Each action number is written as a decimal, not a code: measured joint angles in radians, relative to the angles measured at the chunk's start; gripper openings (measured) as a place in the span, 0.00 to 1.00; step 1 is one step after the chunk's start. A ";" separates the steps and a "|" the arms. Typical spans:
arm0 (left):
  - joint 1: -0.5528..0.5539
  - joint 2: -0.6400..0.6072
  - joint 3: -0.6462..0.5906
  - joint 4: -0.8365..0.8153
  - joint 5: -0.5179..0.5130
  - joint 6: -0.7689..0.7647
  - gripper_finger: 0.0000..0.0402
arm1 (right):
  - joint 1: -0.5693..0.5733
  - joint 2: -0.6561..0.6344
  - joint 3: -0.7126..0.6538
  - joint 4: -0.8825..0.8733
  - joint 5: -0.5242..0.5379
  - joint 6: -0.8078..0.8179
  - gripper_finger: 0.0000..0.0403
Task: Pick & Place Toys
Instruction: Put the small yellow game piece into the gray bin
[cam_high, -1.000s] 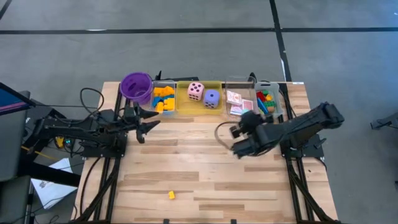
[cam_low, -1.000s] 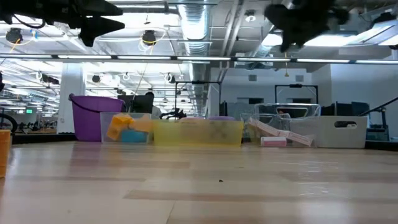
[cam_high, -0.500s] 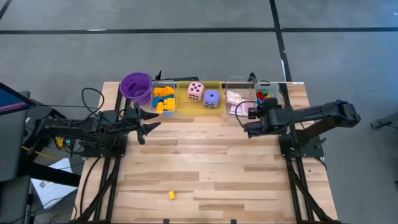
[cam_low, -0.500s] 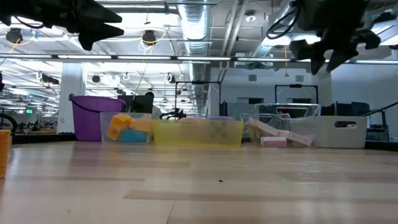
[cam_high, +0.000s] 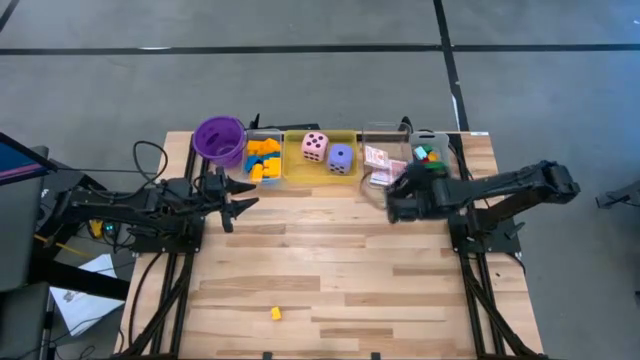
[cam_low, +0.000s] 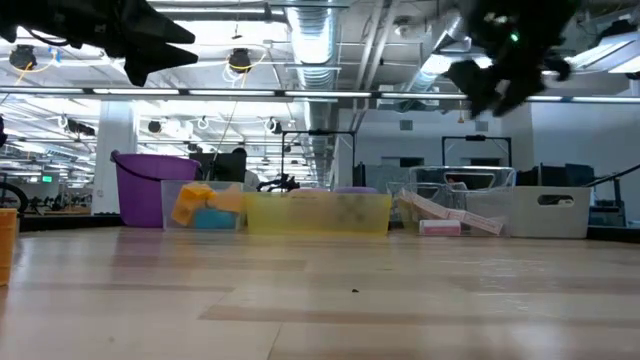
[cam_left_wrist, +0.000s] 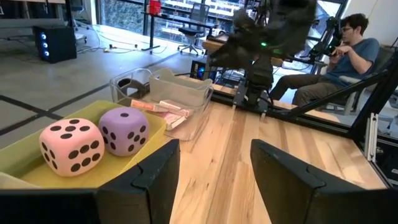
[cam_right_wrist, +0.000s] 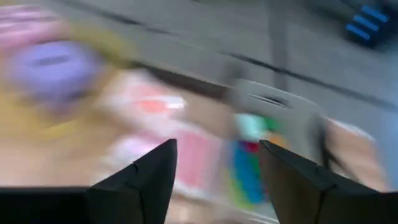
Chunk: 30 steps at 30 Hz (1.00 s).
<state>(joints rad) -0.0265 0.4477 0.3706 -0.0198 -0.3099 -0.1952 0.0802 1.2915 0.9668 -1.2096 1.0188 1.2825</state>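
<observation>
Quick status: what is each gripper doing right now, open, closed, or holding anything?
Left gripper: open, empty, hovering beside the yellow tray.
Right gripper: open, nothing between its fingers, above the table near the pink cards.

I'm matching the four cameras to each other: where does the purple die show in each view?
High view: purple die in the yellow tray, right of the pink die.
Low view: mostly hidden by the tray's wall, only its top showing above.
Left wrist view, touching the pink die.
Right wrist view: only a purple blur, uncertain.
Shared landmark: the yellow tray.
</observation>
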 joint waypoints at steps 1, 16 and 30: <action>0.000 0.000 0.000 0.000 0.000 0.000 0.48 | 0.044 0.007 0.000 0.103 -0.005 -0.125 0.55; -0.056 0.136 0.000 0.003 0.282 -0.060 0.47 | 0.457 0.463 -0.015 1.475 -0.268 -1.176 0.56; -0.627 0.530 0.000 0.066 0.081 -0.551 0.20 | 0.378 0.629 -0.015 1.583 -0.286 -1.206 0.56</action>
<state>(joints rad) -0.6533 0.9775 0.3702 0.0461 -0.2291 -0.7463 0.4585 1.9202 0.9516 0.3736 0.7328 0.0761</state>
